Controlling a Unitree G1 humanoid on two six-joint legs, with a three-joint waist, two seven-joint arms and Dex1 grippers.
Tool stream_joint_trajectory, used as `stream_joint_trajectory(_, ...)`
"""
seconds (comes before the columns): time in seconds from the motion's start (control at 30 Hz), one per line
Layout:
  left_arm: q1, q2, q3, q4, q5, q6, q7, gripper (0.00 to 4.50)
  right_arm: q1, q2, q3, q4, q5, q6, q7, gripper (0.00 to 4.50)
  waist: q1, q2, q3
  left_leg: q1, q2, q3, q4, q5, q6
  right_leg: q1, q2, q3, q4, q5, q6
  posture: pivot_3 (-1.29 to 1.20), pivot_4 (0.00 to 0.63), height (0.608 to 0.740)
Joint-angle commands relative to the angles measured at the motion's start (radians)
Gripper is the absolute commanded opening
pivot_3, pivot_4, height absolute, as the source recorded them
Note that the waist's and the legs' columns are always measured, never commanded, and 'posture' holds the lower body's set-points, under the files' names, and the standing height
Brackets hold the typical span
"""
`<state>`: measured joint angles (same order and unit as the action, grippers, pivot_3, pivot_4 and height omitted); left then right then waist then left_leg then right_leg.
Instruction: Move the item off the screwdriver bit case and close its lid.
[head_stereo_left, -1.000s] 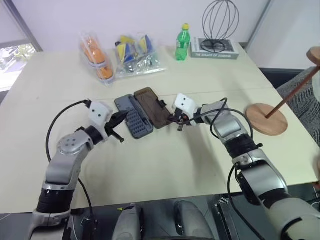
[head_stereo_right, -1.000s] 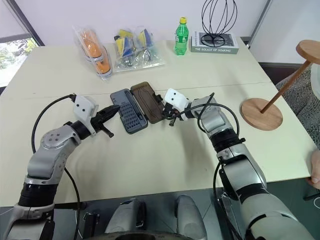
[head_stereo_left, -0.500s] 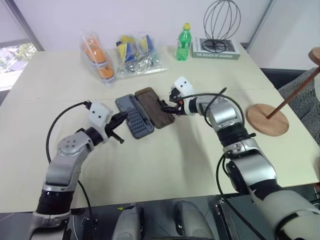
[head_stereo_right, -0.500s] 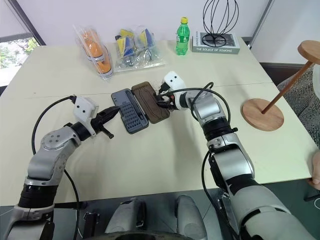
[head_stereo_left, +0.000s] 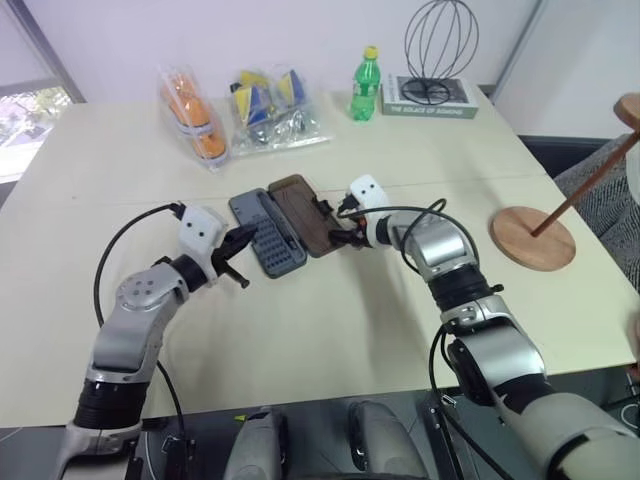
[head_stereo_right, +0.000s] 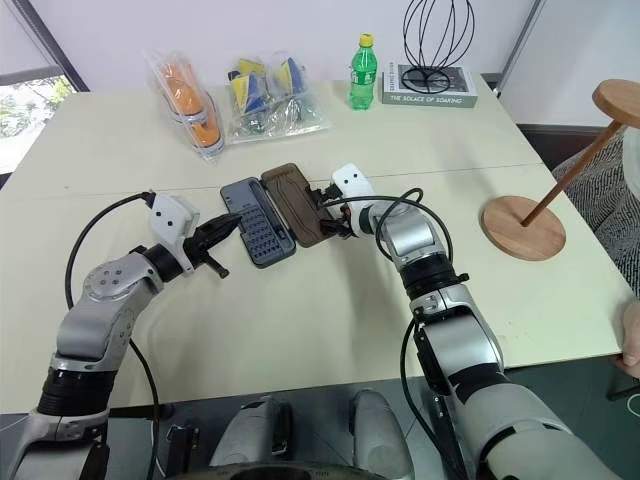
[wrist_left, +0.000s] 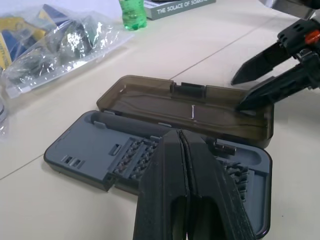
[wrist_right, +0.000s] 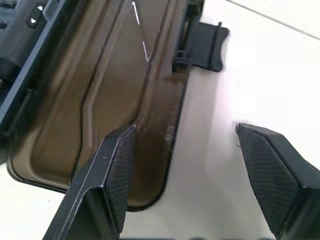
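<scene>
Screwdriver bit case lies open, flat on the table, roughly mid-table and toward the far half. Dark grey tray with bit rows on the robot's left side, smoky-brown lid folded out flat beside it on the right, black latch on the lid's outer edge.

Right gripper sits at the lid's outer edge near its near corner, jaws apart: one finger over the lid's inside, the other over bare table outside the rim. Can't tell if the fingertip touches the plastic. Nothing clamped.

Left gripper hovers just beside the tray's near-left edge, pointing at it, jaws together, holding nothing.

Wooden stand is off the case, well apart, near the table's right edge: round base on the surface, rod leaning up and right to the second disc at the frame edge.

Along the far edge: green bottle, book with a black wire ornament on it, two clear bags of stuff toward the far-left corner.
</scene>
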<state>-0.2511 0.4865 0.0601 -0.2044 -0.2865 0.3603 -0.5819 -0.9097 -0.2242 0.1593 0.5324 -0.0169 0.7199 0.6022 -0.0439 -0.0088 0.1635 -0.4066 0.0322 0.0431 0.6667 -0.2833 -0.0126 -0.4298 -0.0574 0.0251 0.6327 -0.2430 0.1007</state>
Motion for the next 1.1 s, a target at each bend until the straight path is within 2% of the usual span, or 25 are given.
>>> stream_joint_trajectory(0.03,-0.015,0.001,0.007,-0.024,0.002,-0.02,0.001,0.0,-0.004,0.002,0.004,-0.017,-0.002,-0.028,-0.013,3.29,0.0,0.0,0.0,0.0,0.0,0.0,0.0,0.0,0.0,0.0,0.0,0.0,0.0,0.0,0.0,0.0,0.15,0.74)
stream_joint_trajectory(0.07,-0.015,0.001,0.007,-0.024,0.003,-0.02,0.001,0.0,-0.003,0.001,0.006,-0.015,-0.002,-0.032,-0.014,3.29,0.0,0.0,0.0,0.0,0.0,0.0,0.0,0.0,0.0,0.0,0.0,0.0,0.0,0.0,0.0,0.0,0.15,0.74)
stream_joint_trajectory(0.17,-0.011,0.002,0.01,-0.023,0.004,-0.023,0.001,0.0,0.003,-0.005,0.022,-0.019,-0.005,-0.037,-0.002,2.42,0.001,0.0,0.0,0.0,0.0,0.0,0.0,0.0,0.0,0.0,0.0,0.0,0.0,0.0,0.0,0.0,0.15,0.74)
stream_joint_trajectory(0.3,-0.01,-0.001,0.01,-0.025,0.008,-0.024,0.007,0.0,0.015,-0.015,0.044,-0.036,-0.004,-0.034,0.023,0.38,0.001,0.0,0.0,0.0,0.0,0.0,0.0,0.0,0.0,0.0,0.0,0.0,0.0,0.0,0.0,0.0,0.15,0.74)
stream_joint_trajectory(0.33,-0.01,-0.002,0.01,-0.025,0.008,-0.024,0.009,0.0,0.018,-0.016,0.049,-0.038,-0.005,-0.035,0.027,0.03,0.003,0.0,0.0,0.0,0.0,0.0,0.0,0.0,0.0,0.0,0.0,0.0,0.0,0.0,0.0,0.0,0.15,0.74)
stream_joint_trajectory(0.53,-0.008,-0.006,0.012,-0.023,0.013,-0.029,0.013,0.0,0.022,-0.028,0.076,-0.038,-0.014,-0.048,0.051,0.03,0.002,0.0,0.0,0.0,0.0,0.0,0.0,0.0,0.0,0.0,0.0,0.0,0.0,0.0,0.0,0.0,0.15,0.74)
stream_joint_trajectory(0.7,-0.015,-0.004,0.018,-0.014,0.015,-0.033,0.012,0.0,0.025,-0.074,0.139,-0.062,-0.043,-0.16,0.137,0.03,0.002,0.0,0.0,0.0,0.0,0.0,0.0,0.0,0.0,0.0,0.0,0.0,0.0,0.0,0.0,0.0,0.15,0.74)
stream_joint_trajectory(1.0,-0.016,0.006,0.022,-0.005,0.009,-0.037,-0.003,0.0,0.003,-0.227,0.195,-0.108,-0.067,-0.655,0.378,0.03,0.002,0.0,0.0,0.0,0.0,0.0,0.0,0.0,0.0,0.0,0.0,0.0,0.0,0.0,0.0,0.0,0.15,0.74)
stream_joint_trajectory(1.1,-0.016,0.015,0.027,0.0,0.003,-0.036,-0.018,0.0,0.01,-0.263,0.203,-0.135,-0.065,-0.759,0.456,0.03,0.002,0.0,0.0,0.0,0.0,0.0,0.0,0.0,0.0,0.0,0.0,0.0,-0.001,0.0,0.0,0.0,0.15,0.74)
